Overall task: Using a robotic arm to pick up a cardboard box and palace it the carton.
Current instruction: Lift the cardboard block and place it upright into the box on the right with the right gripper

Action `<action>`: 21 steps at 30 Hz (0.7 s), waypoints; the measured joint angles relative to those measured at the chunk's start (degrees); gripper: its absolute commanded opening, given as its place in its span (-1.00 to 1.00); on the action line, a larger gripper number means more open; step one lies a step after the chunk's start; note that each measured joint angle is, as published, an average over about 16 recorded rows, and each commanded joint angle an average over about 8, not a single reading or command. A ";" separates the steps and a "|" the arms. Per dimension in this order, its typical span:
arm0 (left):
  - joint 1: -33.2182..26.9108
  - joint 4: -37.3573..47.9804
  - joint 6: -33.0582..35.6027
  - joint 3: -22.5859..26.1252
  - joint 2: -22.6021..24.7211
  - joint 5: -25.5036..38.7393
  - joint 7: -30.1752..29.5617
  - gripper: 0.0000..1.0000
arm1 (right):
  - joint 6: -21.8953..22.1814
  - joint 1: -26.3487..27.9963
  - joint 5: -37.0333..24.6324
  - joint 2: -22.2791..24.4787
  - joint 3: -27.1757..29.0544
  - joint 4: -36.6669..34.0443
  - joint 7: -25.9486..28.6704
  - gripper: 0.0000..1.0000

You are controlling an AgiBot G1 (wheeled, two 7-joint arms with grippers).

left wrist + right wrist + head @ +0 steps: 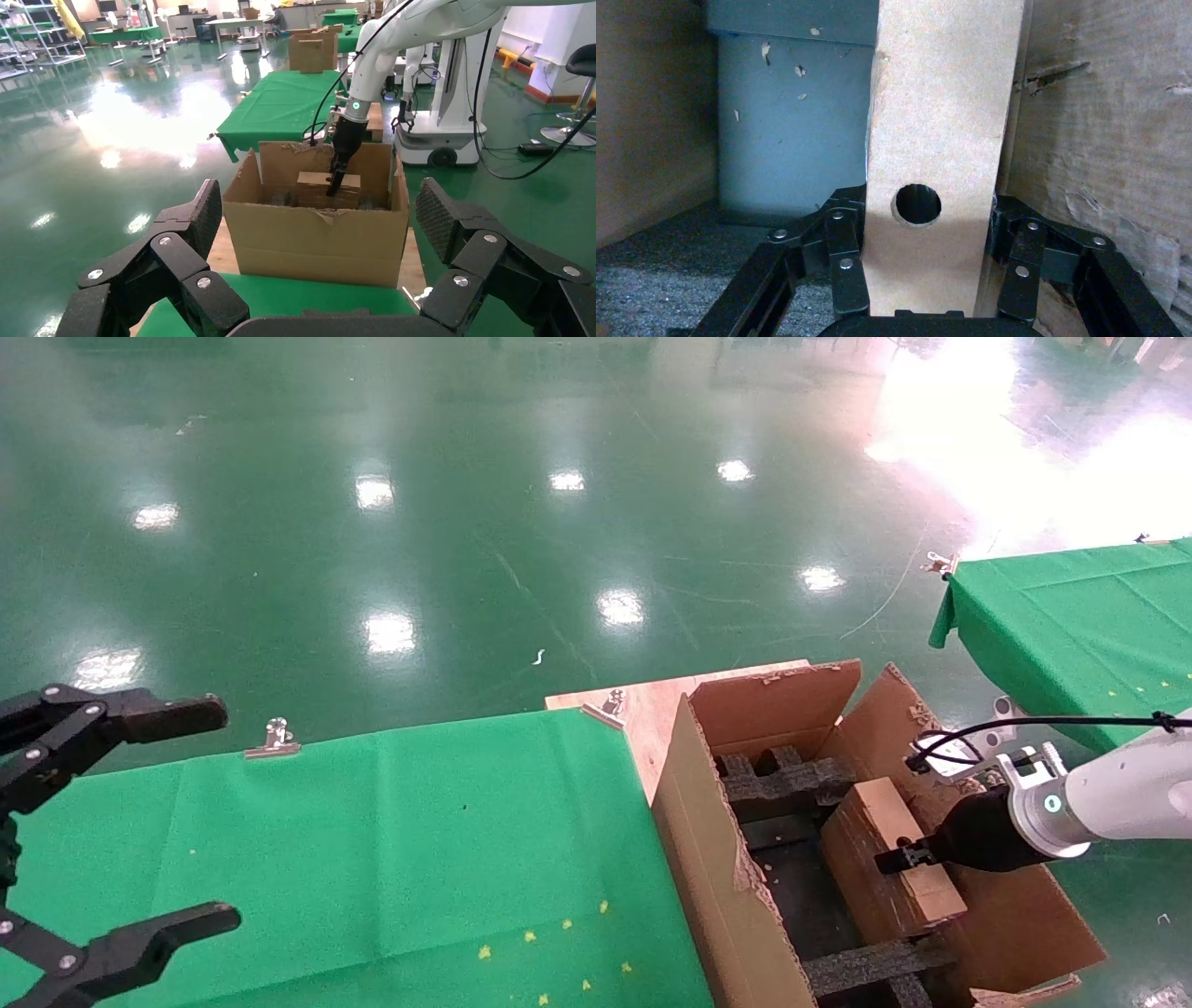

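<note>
Right gripper clamps the cardboard box on edge — slim enough for the carton, lower right; left gripper wide, idle.

Matt brown cardboard box (rough corrugated carton), glossy floor

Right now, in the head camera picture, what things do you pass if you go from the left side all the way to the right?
Left tool, open and parked → silver clip on the green cloth → second clip → carton wall → cardboard box standing in the carton → right tool shut on it → robotic arm.
</note>
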 measured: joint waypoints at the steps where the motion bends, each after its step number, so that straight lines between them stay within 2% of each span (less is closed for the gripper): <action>1: 0.00 0.00 0.00 0.00 0.00 0.00 0.00 1.00 | -0.04 0.12 -0.04 0.03 -0.02 0.01 0.01 1.00; 21: -0.01 0.01 0.00 0.02 0.00 -0.01 0.01 1.00 | -1.24 5.84 -1.06 1.36 -0.19 1.85 -0.61 1.00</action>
